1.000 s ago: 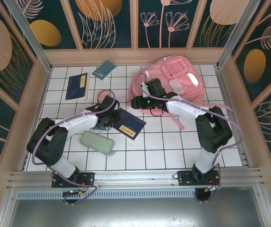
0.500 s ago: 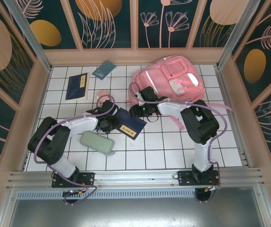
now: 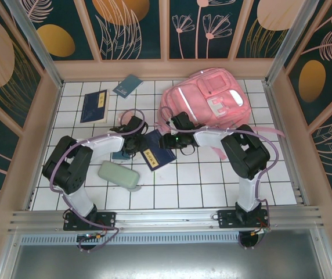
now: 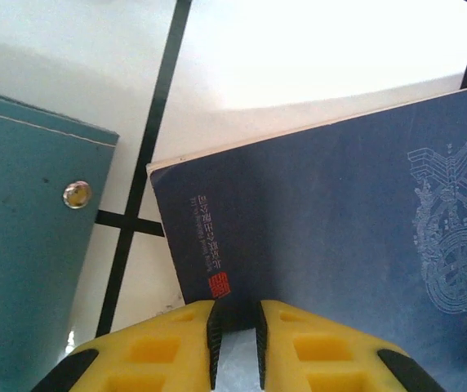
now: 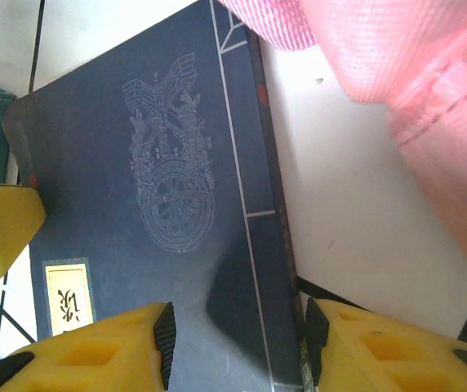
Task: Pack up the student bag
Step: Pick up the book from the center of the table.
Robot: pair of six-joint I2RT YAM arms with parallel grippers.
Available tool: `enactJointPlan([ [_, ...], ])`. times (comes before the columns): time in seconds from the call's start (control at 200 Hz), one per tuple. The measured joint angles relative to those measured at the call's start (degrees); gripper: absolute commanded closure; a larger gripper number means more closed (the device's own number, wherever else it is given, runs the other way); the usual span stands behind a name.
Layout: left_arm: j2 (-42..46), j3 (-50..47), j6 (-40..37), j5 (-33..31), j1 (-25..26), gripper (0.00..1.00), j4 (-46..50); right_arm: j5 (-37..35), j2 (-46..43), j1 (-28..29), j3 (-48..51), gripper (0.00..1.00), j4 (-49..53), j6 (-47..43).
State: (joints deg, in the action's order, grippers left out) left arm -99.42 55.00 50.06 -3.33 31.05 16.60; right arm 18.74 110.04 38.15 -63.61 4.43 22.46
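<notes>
The student bag [image 3: 209, 97] is a large pink backpack lying flat at the back right, and its pink fabric [image 5: 397, 73] fills the upper right of the right wrist view. A dark blue book [image 3: 154, 151] lies on the tiles just left of the bag's lower edge. My left gripper [image 3: 132, 143] is slightly open at the book's left edge: the pads [image 4: 214, 327] are apart. My right gripper [image 3: 169, 141] hovers open over the book's right side [image 5: 152, 204], jaws [image 5: 237, 343] spread across the cover, with the right pad [image 5: 315, 339] at the spine edge.
A teal case [image 3: 119, 156] lies under the left arm, its snap corner [image 4: 29, 245] beside the book. A pale green pencil case [image 3: 119, 174] sits nearer the front. Another dark book [image 3: 94, 106] and a small teal notebook [image 3: 127, 85] lie at the back left. Pink straps [image 3: 218, 152] trail from the bag.
My right gripper came down from the bag's lower edge to above the book and narrowed a little. The book has turned and shifted slightly left with the left gripper.
</notes>
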Motion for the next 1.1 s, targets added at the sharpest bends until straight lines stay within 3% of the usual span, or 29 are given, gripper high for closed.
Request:
enactJointPlan([
  [0.485, 7.4, -8.4, 0.1, 4.1, 0.0, 0.73, 1.8, -1.1, 0.0, 0.2, 0.4, 0.51, -1.2, 4.1],
  [0.685, 7.4, -9.7, 1.2, 5.5, -0.4, 0.79, -0.1, -1.0, 0.0, 0.3, 0.4, 0.53, -1.3, 5.0],
  [1.096, 7.2, -10.2, 1.7, 5.4, -0.8, 0.81, -0.5, 8.0, 0.3, 1.1, 0.2, 0.64, -2.8, 9.0],
])
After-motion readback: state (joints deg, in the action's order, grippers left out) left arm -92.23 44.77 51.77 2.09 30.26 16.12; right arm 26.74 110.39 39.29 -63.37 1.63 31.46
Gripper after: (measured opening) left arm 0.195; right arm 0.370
